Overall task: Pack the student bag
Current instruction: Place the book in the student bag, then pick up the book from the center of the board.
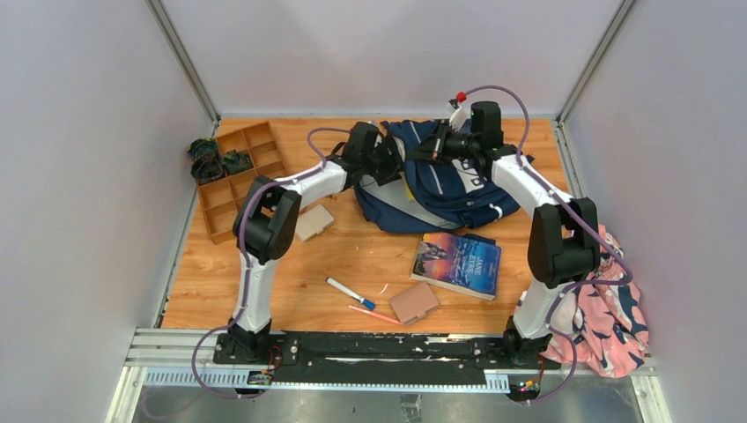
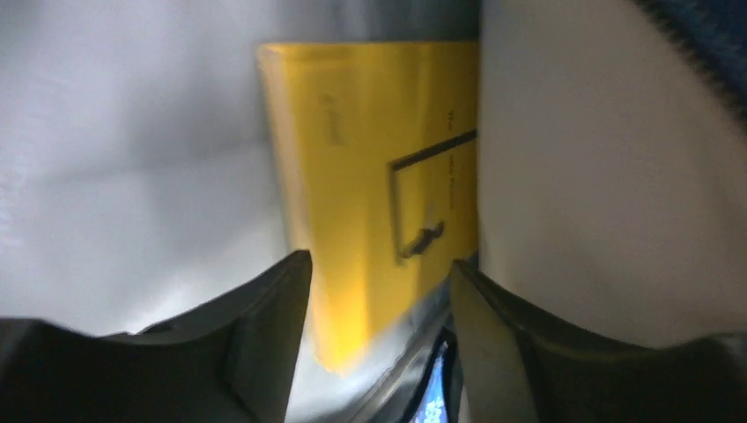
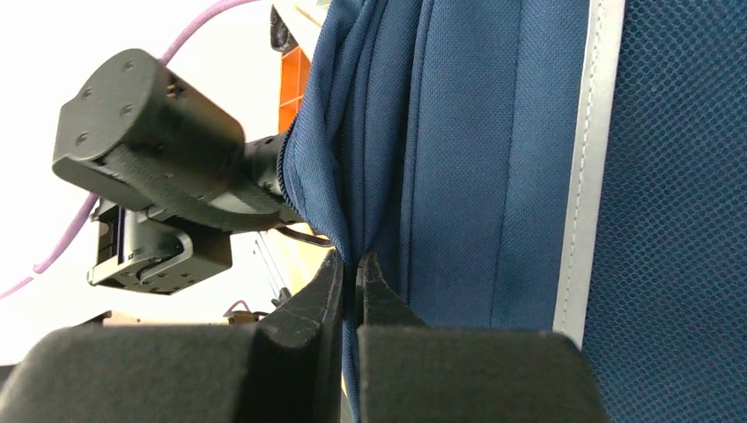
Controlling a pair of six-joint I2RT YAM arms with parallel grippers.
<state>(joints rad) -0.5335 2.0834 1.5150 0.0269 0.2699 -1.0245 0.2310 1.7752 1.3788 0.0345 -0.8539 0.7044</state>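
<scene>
The student bag (image 1: 445,189), a large navy blue fabric backpack with light grey stripes, is lying crumpled at the far middle of the orange-brown wooden table (image 1: 352,256), with both arms meeting over it. The left gripper (image 1: 385,161) is reaching into the bag's left side. In its wrist view its two dark fingers (image 2: 264,339) are standing spread apart inside pale grey lining, and a flat yellow book with a thin black line drawing (image 2: 370,176) is lying in the gap between and beyond them; whether either finger is touching it cannot be told. The right gripper (image 1: 433,145) is coming at the bag's top edge from the right, and in its wrist view the right gripper (image 3: 351,269) is pinching a fold of the navy fabric (image 3: 458,159), its jaws pressed together on the cloth, with the black body of the left arm's wrist just beside that fold. On the near part of the table, apart from the bag, a colourful paperback with a purple and orange cover (image 1: 458,263) is lying flat, and near it are lying a small tan card-covered pad (image 1: 414,302), a white marker with a blue cap (image 1: 351,293) and a thin pink pen (image 1: 374,315). A second tan pad (image 1: 313,220) is sitting under the left arm's elbow. A brown wooden tray with compartments (image 1: 211,225) is standing at the left edge, a dark tangled bundle (image 1: 204,159) at its far corner. A pink-and-navy patterned cloth (image 1: 608,317) is hanging off the table's near right corner.
</scene>
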